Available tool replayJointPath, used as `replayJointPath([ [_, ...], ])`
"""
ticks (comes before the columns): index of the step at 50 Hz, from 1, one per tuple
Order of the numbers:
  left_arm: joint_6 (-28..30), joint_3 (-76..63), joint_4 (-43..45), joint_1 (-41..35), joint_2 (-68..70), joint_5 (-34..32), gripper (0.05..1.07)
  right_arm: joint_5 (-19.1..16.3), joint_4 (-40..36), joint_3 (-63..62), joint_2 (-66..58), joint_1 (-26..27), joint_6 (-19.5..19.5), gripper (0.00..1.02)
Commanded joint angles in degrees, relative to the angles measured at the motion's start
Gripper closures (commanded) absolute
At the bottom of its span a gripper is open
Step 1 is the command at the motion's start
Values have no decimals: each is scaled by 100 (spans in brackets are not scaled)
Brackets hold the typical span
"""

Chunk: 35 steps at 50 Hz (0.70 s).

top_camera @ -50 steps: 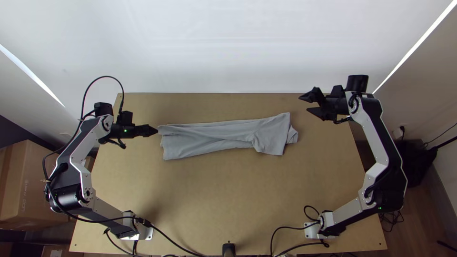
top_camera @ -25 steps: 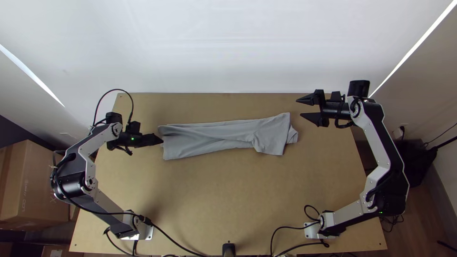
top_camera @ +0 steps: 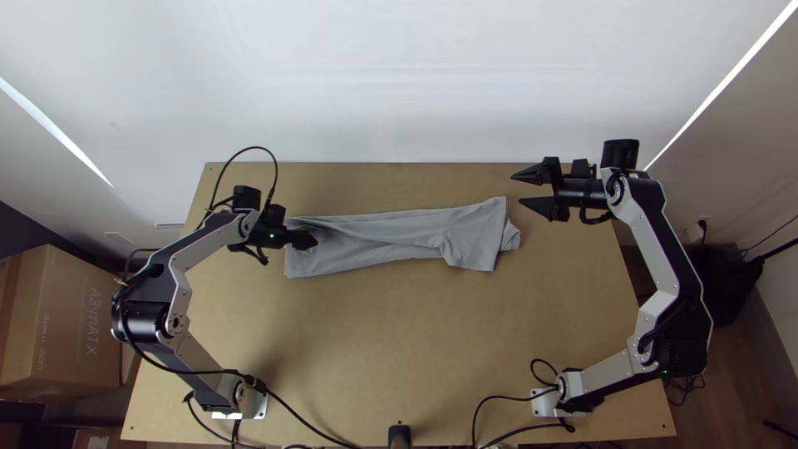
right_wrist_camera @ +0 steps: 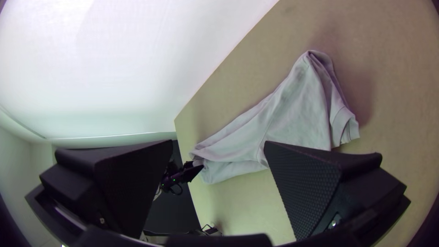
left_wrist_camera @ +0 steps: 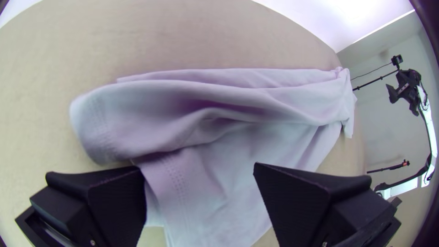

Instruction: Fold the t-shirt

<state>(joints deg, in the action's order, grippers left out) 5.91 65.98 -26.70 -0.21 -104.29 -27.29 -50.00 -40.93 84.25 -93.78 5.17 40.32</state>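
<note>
Left arm point(top_camera: 148, 320) bent, elbow out to the left; left gripper point(top_camera: 311, 241) points right, its two black fingers spread. Right arm point(top_camera: 672, 278) bows out to the right, right gripper point(top_camera: 517, 189) at the far right, aimed left, fingers wide apart.

One t-shirt point(top_camera: 399, 237), two arms point(top_camera: 653, 234), one table point(top_camera: 399, 333).

Cardbd box point(top_camera: 71, 345) on L reads "A3-MATX".
</note>
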Motion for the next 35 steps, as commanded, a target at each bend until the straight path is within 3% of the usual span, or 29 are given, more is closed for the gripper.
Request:
replayJointPath([
  [1, -257, -182, -28, -129, -223, 198, 34, -54, 41, -102, 123, -25, 117, 10],
  [3, -336, -243, 95, -102, -135, 206, 55, -45, 41, -102, 123, -16, 108, 10],
  [7, -424, -480, 587, 82, 155, 206, 106, -45, 41, -137, 149, -7, 91, 10],
  [14, -125, -841, 710, 513, 489, 206, 105, -45, 41, -216, 184, 19, 73, 10],
  [23, 463, -858, 385, 1656, 673, 127, 105, -45, 59, -269, 202, 10, 29, 10],
  [35, 1290, -155, -732, 3106, 805, -233, 105, -19, 76, -269, 184, 37, -32, 10],
])
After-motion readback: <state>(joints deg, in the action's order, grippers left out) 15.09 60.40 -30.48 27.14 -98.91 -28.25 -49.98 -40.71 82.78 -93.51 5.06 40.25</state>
